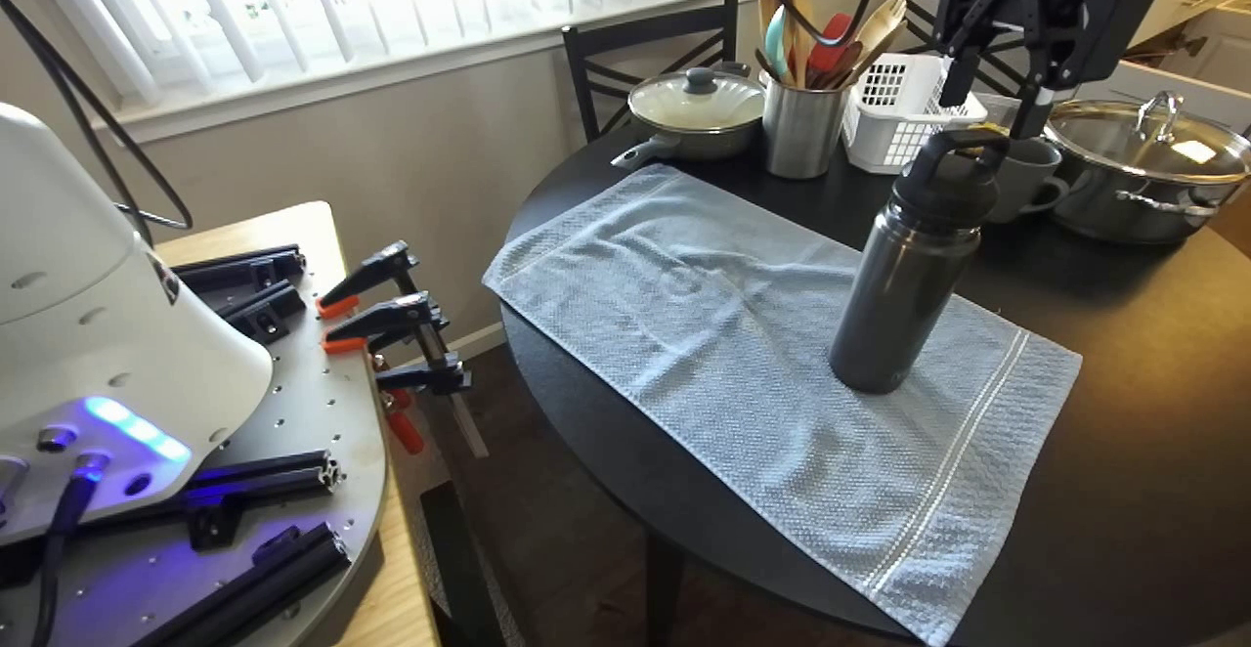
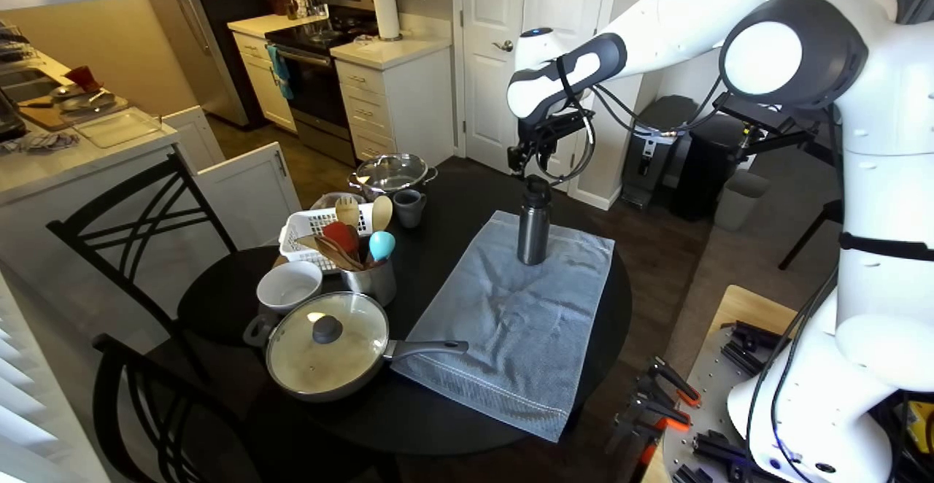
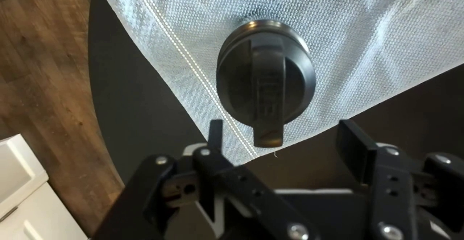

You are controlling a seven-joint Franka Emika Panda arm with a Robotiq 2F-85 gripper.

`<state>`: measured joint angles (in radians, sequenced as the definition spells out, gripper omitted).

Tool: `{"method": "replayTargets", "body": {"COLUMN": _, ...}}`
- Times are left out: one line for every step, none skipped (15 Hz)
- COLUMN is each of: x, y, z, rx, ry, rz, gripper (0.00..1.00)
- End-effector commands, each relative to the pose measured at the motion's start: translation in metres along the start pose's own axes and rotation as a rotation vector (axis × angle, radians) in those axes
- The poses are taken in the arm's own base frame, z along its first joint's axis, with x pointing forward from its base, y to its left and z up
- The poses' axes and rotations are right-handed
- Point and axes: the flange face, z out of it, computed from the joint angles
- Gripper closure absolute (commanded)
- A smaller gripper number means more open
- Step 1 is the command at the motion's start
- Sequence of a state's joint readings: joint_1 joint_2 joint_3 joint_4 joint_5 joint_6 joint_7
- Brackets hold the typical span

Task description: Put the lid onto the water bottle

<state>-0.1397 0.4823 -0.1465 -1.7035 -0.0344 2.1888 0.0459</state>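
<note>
The dark grey water bottle (image 1: 894, 310) stands upright on the towel, also in an exterior view (image 2: 534, 235). The black lid (image 1: 943, 193) with its loop handle sits on the bottle's mouth; it also shows in an exterior view (image 2: 538, 192). In the wrist view I look down on the lid (image 3: 266, 84), with the bottle's shiny rim (image 3: 266, 23) behind it. How tightly it is seated I cannot tell. My gripper (image 1: 995, 105) is open and empty, just above the lid. In the wrist view the loop's end lies between the open fingertips (image 3: 281, 129), apart from both.
A light blue towel (image 1: 625, 305) lies on the round black table (image 1: 1143, 491). Behind stand a lidded pan (image 1: 699, 129), a utensil holder (image 1: 799, 134), a white basket (image 1: 884, 129), a grey mug (image 1: 1026, 178) and a lidded pot (image 1: 1134, 207). A white bowl (image 2: 290, 286) stands near the pan.
</note>
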Motion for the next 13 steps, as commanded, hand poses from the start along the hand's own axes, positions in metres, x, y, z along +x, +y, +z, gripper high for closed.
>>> {"method": "replayTargets", "body": {"x": 0.001, "y": -0.001, "z": -0.014, "rx": -0.005, "ry": 0.012, "rz": 0.007, "gripper": 0.0}}
{"method": "replayTargets", "body": {"x": 0.001, "y": -0.001, "z": -0.017, "rx": -0.005, "ry": 0.012, "rz": -0.002, "gripper": 0.0}}
{"method": "replayTargets", "body": {"x": 0.001, "y": -0.001, "z": -0.021, "rx": -0.009, "ry": 0.013, "rz": -0.006, "gripper": 0.0}}
{"method": "replayTargets", "body": {"x": 0.004, "y": -0.001, "z": -0.01, "rx": 0.0, "ry": 0.018, "rz": -0.003, "gripper": 0.0}}
{"method": "replayTargets", "body": {"x": 0.005, "y": -0.001, "z": -0.013, "rx": -0.001, "ry": 0.023, "rz": -0.004, "gripper": 0.0}}
{"method": "replayTargets", "body": {"x": 0.005, "y": -0.001, "z": -0.014, "rx": -0.001, "ry": 0.025, "rz": -0.004, "gripper": 0.0}}
{"method": "replayTargets", "body": {"x": 0.005, "y": -0.001, "z": -0.015, "rx": -0.001, "ry": 0.026, "rz": -0.004, "gripper": 0.0}}
{"method": "replayTargets", "body": {"x": 0.005, "y": -0.001, "z": -0.015, "rx": -0.001, "ry": 0.027, "rz": -0.004, "gripper": 0.0}}
{"method": "replayTargets", "body": {"x": 0.005, "y": -0.001, "z": -0.015, "rx": -0.001, "ry": 0.027, "rz": -0.004, "gripper": 0.0}}
{"method": "replayTargets", "body": {"x": 0.005, "y": -0.001, "z": -0.015, "rx": -0.001, "ry": 0.027, "rz": -0.004, "gripper": 0.0}}
{"method": "replayTargets", "body": {"x": 0.005, "y": -0.001, "z": -0.015, "rx": -0.001, "ry": 0.027, "rz": -0.004, "gripper": 0.0}}
{"method": "replayTargets", "body": {"x": 0.005, "y": -0.001, "z": -0.015, "rx": -0.001, "ry": 0.027, "rz": -0.004, "gripper": 0.0}}
{"method": "replayTargets", "body": {"x": 0.005, "y": -0.001, "z": -0.015, "rx": -0.001, "ry": 0.027, "rz": -0.004, "gripper": 0.0}}
